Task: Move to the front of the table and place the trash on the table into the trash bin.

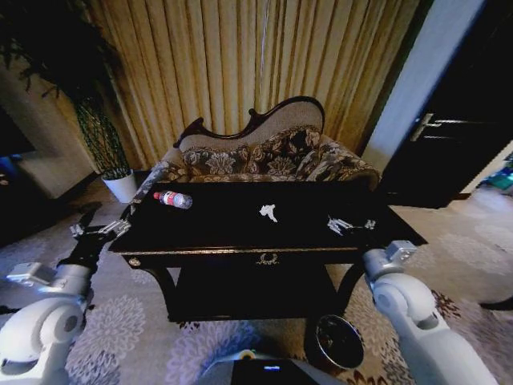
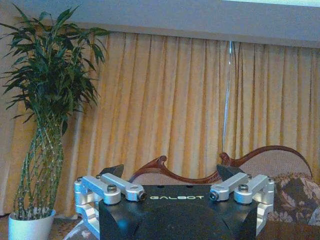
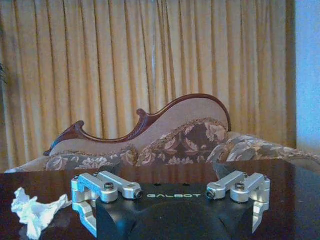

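The dark table [image 1: 232,231] with gold trim stands right in front of me. On its left part lies a clear plastic bottle [image 1: 172,199] with a red cap and red-white label. A crumpled white scrap [image 1: 268,212] rests near the middle; the right wrist view shows this scrap [image 3: 35,210] on the tabletop [image 3: 300,200]. My right gripper [image 1: 350,225] hovers low over the table's right part, open and holding nothing [image 3: 170,170]. Off the table's left front corner, my left gripper [image 1: 100,233] is open and empty too [image 2: 171,172]. The round trash bin [image 1: 338,341] sits on the floor by the table's right front leg.
A floral sofa [image 1: 272,156] stands close behind the table, with gold curtains [image 1: 240,64] beyond. At back left is a white plant pot [image 1: 122,184] with a tall plant [image 2: 50,100]. A dark door [image 1: 457,120] is at right. Patterned carpet [image 1: 144,321] covers the floor.
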{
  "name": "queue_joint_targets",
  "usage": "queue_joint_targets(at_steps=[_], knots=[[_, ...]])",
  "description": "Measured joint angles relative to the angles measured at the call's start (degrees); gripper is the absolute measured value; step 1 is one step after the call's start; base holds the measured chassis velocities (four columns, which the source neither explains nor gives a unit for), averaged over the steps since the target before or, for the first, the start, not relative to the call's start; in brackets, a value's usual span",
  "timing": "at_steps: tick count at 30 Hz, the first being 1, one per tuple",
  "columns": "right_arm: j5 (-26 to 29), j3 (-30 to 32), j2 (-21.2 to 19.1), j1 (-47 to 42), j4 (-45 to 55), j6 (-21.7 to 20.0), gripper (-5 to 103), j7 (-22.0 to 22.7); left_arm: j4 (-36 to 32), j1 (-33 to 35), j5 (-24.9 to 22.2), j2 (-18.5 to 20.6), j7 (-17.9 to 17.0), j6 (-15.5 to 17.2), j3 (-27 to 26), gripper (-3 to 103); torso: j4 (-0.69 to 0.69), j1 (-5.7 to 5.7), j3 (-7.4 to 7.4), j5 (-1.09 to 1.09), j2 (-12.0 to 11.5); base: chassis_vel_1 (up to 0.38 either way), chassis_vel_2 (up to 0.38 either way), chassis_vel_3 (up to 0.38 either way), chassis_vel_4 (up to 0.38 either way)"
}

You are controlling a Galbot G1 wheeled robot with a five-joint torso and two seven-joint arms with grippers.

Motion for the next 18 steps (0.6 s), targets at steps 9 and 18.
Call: queue_joint_targets(at_steps=[9,18], knots=[[4.28,-2.43,-3.85,2.33,-0.46,-0.71,100,0.37,-0.78,-0.14,-0.12,-0.25,-0.25,0.67,-0.40,100,0.00,0.00,0.00,0.01,0.00,-0.013,0.015,0.011,-0.012],[13.47,-8.23,-8.11,6.92,0.68,-4.10,100,1.78,-0.97,0.15,0.08,-0.86,-0.31,0.77,-0.36,100,0.00,0.00,0.00,0.00,0.00,0.000,0.000,0.000,0.000]])
